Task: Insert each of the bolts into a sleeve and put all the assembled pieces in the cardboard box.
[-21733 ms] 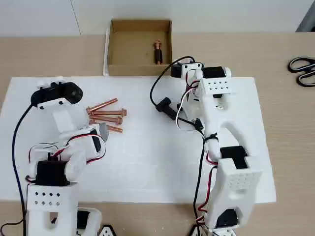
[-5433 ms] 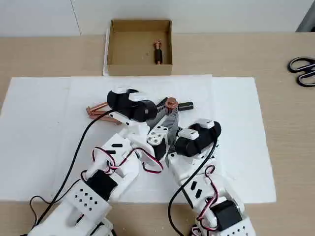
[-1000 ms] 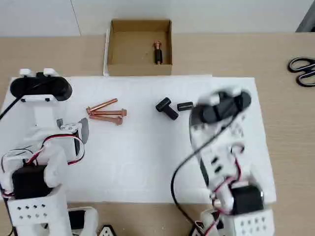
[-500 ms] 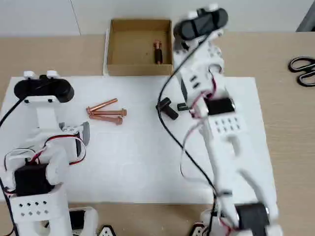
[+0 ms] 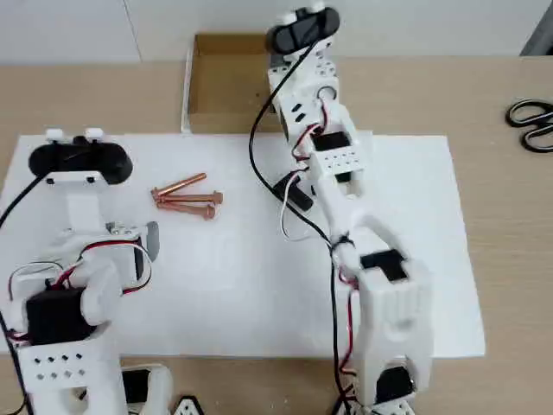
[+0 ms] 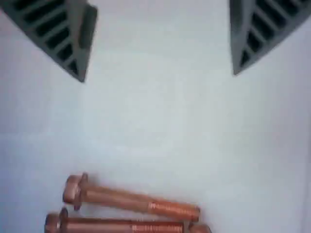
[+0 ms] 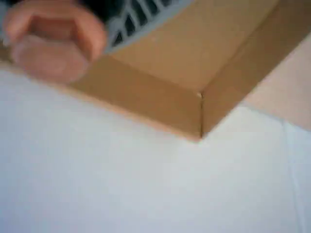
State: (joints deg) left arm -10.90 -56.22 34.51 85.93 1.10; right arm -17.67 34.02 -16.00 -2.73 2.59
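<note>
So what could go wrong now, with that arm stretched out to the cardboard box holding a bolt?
The right end effector holds its bolt close to the cardboard box wall and corner. Released here, the bolt might hit the rim and land on the white sheet. Also, that arm's black cable hangs near a loose black sleeve, so pulling back might drag the sleeve away.
</note>
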